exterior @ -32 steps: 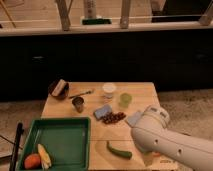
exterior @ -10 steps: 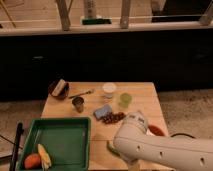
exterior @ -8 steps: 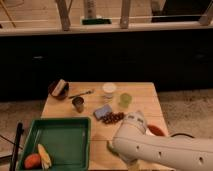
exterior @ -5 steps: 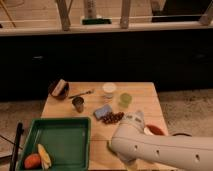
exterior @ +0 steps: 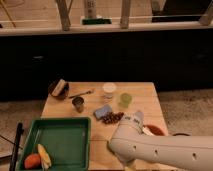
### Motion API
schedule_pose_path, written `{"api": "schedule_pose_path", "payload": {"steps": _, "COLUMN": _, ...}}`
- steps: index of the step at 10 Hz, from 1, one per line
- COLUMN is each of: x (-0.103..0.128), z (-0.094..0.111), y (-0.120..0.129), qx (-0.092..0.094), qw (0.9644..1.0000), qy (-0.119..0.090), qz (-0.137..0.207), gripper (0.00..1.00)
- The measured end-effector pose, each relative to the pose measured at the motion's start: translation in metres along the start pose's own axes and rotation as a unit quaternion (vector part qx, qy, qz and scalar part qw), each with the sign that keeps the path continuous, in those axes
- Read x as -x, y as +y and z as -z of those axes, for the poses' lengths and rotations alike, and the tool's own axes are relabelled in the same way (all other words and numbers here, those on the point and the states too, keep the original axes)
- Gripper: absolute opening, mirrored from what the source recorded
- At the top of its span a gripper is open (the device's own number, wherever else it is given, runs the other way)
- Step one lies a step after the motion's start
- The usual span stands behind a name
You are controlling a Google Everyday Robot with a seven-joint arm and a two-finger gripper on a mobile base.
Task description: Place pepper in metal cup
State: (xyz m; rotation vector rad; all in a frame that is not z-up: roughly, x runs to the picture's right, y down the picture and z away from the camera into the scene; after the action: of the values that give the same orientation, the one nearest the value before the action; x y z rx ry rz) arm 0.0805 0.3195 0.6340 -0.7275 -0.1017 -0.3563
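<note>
The white arm lies over the counter's near right corner; the gripper sits low at the near edge, and its grip cannot be told; the pepper is mostly hidden from view; the metal cup stands upright toward the far left corner.

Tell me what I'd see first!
A big white robot arm fills the bottom right, covering the front of the table; its pincer is hidden behind it. A bright green tray sits bottom left, and a small metal cup stands behind the tray.
</note>
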Motion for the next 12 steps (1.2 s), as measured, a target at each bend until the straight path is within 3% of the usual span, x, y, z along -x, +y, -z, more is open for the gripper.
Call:
{"api": "schedule_pose_path", "payload": {"steps": 3, "x": 0.001, "z": -0.006, "y": -0.003, "qx": 0.001, "qw": 0.9999, "qy": -0.012, "qz": -0.01, "gripper": 0.8}}
{"api": "schedule_pose_path", "payload": {"steps": 7, "x": -0.01, "z": -0.019, "y": -0.011, "qx": -0.003, "qw": 0.9939, "qy": -0.052, "qz": -0.097, "gripper": 0.8}}
{"api": "schedule_pose_path", "payload": {"steps": 12, "x": -0.005, "z": -0.056, "y": -0.024, "qx": -0.012, "qw": 0.9899, "qy": -0.084, "qz": -0.114, "gripper": 0.8}}
